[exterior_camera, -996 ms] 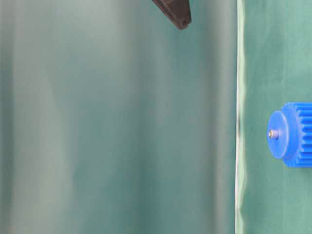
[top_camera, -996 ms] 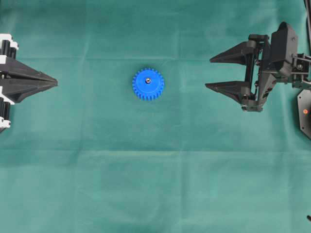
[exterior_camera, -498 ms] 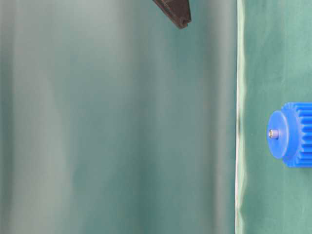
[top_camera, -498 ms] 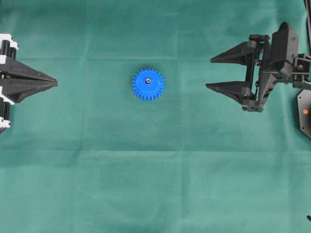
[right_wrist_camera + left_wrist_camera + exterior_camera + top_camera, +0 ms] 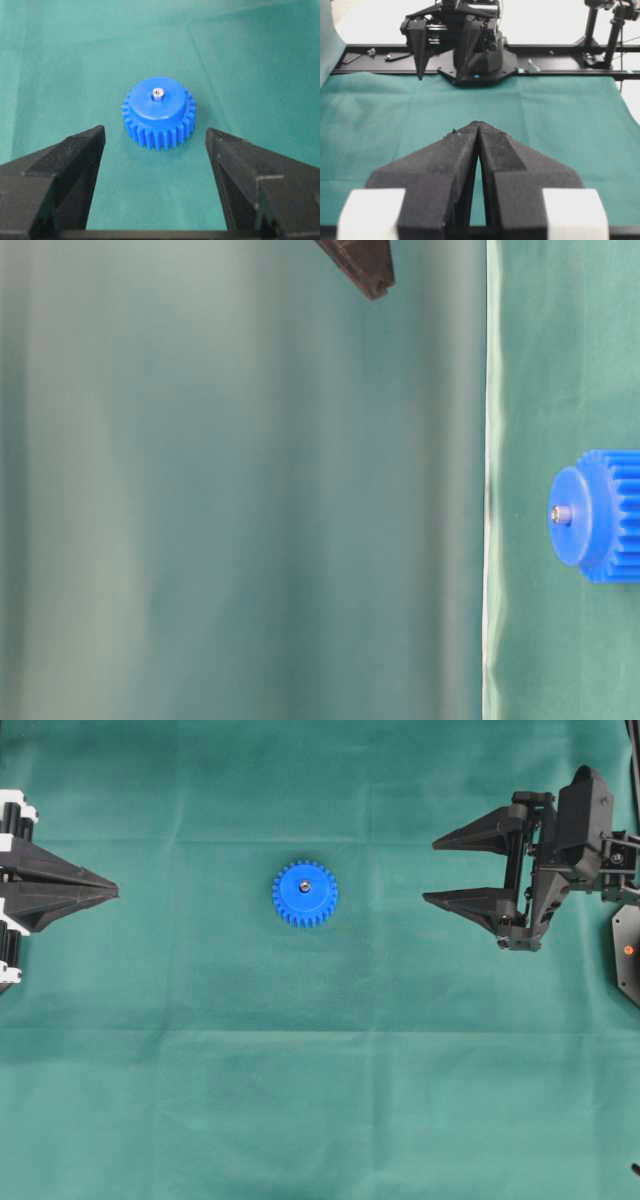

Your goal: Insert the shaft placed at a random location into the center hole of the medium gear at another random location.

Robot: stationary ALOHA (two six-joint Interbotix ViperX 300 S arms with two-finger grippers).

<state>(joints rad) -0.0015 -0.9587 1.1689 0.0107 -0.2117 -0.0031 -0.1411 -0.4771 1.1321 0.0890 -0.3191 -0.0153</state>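
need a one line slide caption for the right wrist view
Open right gripper frames the blue medium gear on green cloth, the silver shaft seated in its hub.

I see a table covered by a dark green cloth (image 5: 300, 1100) with faint fold creases. On it lies one bright blue toothed plastic gear (image 5: 305, 893), flat on the cloth; a small silver-grey metal pin (image 5: 158, 92) seems to stand in its hub.
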